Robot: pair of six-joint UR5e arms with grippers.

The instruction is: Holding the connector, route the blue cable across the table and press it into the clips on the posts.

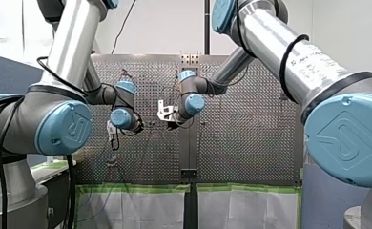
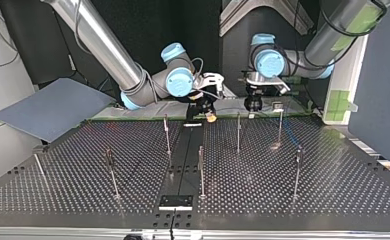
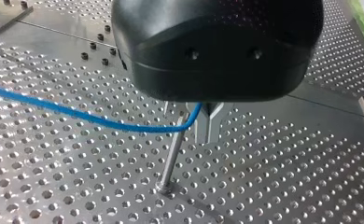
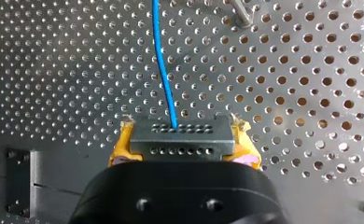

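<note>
Firmly, right claw [image 4: 182, 142] gripping the connector [image 4: 180, 134], left claw [image 3: 208, 126] pinched on the cable [image 3: 77, 114], we keep tension and steer toward the post [image 3: 173, 154].

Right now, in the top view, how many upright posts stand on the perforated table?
7. Far row, left to right: post one, post two, post three. Near row: post four, post five, post six, post seven. Others may be hidden.

Grey board [image 2: 53, 107], green tape strips [image 2: 339, 102]

Metal table [image 3: 287, 186] — shiny, blue cable [image 3: 143, 127] — smooth
</note>
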